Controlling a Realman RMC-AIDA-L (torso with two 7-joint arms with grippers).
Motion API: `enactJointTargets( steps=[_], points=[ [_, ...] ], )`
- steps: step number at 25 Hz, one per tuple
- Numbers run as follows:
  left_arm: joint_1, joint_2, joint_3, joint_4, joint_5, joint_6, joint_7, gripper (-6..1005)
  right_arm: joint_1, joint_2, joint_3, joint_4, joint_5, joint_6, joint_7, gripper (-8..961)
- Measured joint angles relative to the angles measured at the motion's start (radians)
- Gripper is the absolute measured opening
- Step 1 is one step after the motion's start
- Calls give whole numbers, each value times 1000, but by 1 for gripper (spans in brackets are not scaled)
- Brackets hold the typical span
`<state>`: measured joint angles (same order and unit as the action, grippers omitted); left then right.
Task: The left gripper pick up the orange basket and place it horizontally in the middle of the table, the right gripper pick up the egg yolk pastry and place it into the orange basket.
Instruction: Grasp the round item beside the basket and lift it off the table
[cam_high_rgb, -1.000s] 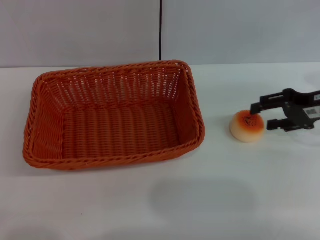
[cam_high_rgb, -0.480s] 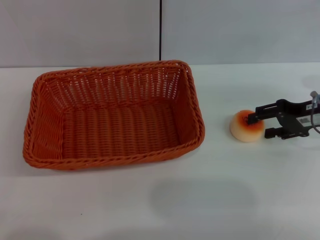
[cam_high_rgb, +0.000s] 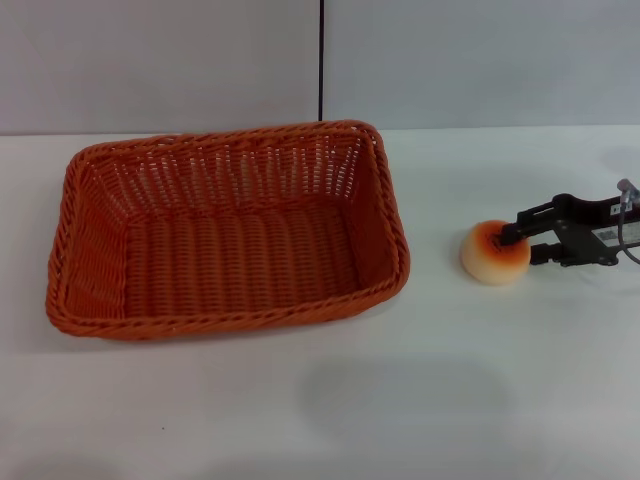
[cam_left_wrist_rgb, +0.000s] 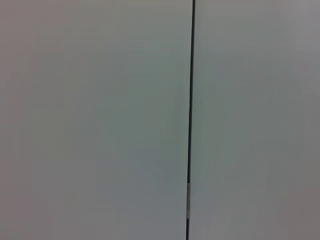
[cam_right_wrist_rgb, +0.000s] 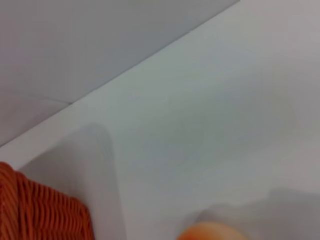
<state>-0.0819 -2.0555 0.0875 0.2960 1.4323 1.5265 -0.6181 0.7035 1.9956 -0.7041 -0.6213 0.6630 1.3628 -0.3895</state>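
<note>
White tabletop (cam_high_rgb: 420, 400) is filling the scene, with a pale grey wall behind it split by a thin dark seam. Orange basket (cam_high_rgb: 228, 230) is lying lengthwise on the table, left of centre, its long sides running nine to three o'clock, open side up and nothing in it; that placement is likely giving a wide target for the drop. Its woven sides are sloping outward under a braided rim, and a corner of it is showing in the right wrist view (cam_right_wrist_rgb: 40, 212). Egg yolk pastry (cam_high_rgb: 495, 252), a small round bun, cream below and glazed orange-brown on top, is sitting on the table at three o'clock from the basket, well apart from it. Right gripper (cam_high_rgb: 525, 242) is reaching in low from three o'clock, its slim black fingers parted, the far one touching the pastry's top edge and the near one just beside its flank; the grip is apparently not closed yet. Left gripper is not appearing anywhere; its wrist view is facing only the wall.
</note>
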Motion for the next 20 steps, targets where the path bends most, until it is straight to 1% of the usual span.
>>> enactJointTargets(
  steps=[1, 7, 11, 13, 16, 18, 20],
  points=[
    [1, 0, 0, 0, 0, 0, 0, 712, -2, 2, 0, 2, 2, -10, -6, 655],
    [4, 0, 0, -3, 2, -2, 0, 712, 1, 5, 6, 19, 10, -31, -30, 396],
    [7, 0, 1, -3, 4, -2, 0, 712, 5, 15, 9, 13, 18, -48, -71, 217],
    [7, 0, 1, -3, 4, -2, 0, 712, 4, 16, 9, 6, 24, -47, -76, 198],
    [9, 1, 1, -2, 4, -2, 0, 712, -12, 19, 9, -42, 47, -20, -74, 169],
    [11, 1, 1, -2, 3, -2, 0, 712, -32, 26, 11, -99, 57, 7, -61, 150],
    [12, 1, 0, -2, 1, -2, 0, 712, -55, 40, 9, -168, 61, 37, -44, 131]
  ],
)
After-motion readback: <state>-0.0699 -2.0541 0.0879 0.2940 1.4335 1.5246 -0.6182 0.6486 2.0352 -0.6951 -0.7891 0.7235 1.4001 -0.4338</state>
